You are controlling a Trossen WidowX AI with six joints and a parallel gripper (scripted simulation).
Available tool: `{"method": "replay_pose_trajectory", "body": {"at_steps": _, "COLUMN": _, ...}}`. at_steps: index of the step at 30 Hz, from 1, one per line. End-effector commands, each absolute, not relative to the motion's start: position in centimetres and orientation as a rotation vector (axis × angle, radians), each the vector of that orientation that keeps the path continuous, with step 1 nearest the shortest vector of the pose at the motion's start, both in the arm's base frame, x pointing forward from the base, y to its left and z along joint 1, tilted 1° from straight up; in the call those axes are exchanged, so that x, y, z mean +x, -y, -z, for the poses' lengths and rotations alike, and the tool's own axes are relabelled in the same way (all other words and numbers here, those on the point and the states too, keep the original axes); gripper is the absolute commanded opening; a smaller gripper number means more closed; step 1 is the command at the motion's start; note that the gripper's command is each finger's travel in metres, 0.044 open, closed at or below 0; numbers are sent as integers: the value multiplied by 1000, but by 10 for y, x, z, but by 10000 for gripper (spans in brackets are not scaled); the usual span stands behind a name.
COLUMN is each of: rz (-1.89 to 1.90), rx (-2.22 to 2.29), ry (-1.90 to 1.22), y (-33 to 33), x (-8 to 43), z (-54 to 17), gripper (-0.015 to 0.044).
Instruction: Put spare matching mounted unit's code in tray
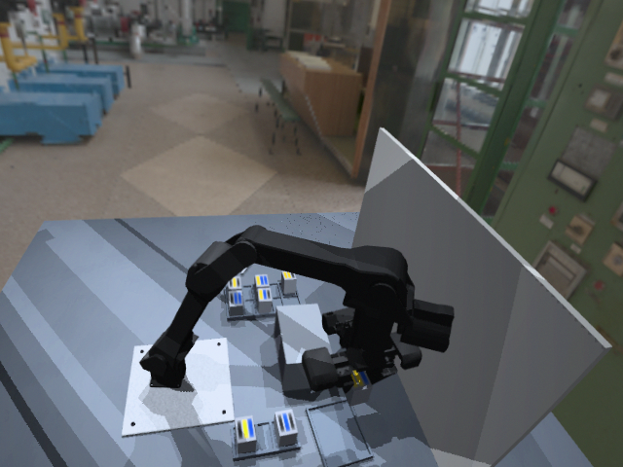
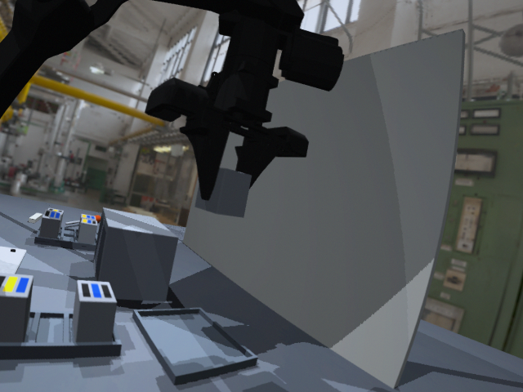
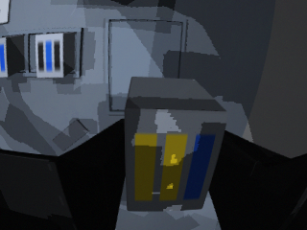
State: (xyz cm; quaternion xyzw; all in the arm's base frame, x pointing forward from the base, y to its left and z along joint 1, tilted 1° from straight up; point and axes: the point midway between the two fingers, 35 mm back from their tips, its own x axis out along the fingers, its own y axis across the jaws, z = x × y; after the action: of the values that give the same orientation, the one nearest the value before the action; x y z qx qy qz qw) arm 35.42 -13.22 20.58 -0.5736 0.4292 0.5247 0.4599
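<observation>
- The gripper [image 2: 225, 185] is clamped on a small grey spare block [image 2: 223, 192], one finger pressing each side; the block hangs in the air, clear of the tabletop.
- In the wrist view the held spare [image 3: 172, 153] shows its coded face: two yellow bars and one blue bar side by side.
- The tray [image 2: 192, 344], a shallow dark-rimmed rectangle, lies flat near the front edge of the tabletop, toward the right front corner. In the wrist view the tray [image 3: 146, 64] sits below and beyond the held block, with nothing in it.
- The mounted unit [image 2: 135, 257], a larger plain grey box, stands on the tabletop just behind the tray and to the left of the raised block. Its back face is not readable in any view.
- A tall grey panel [image 2: 337, 202] rises along the right edge of the tabletop, just beside the gripper.
- Beside the tray on its left, at the front edge, a dark rack [image 1: 266, 445] holds two spares: one [image 1: 245, 432] with a yellow and a blue bar, the other [image 1: 285, 426] with one blue bar between two black bars.
- A second rack [image 1: 254, 306] farther back, toward the middle of the tabletop, carries several more coded spares, partly hidden by the arm [image 1: 311, 261].
- The arm's base stands on a pale square plate [image 1: 211, 381] near the left front part of the tabletop.
</observation>
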Motion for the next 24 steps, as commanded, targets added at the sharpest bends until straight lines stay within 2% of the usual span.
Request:
{"method": "replay_pose_trajectory", "body": {"at_steps": 1, "rz": -1298, "rx": -1413, "ry": -1051, "y": 132, "x": 355, "z": -202, "gripper": 0}}
{"method": "replay_pose_trajectory", "body": {"at_steps": 24, "rz": -1302, "rx": -1410, "ry": -1053, "y": 134, "x": 359, "z": -186, "gripper": 0}}
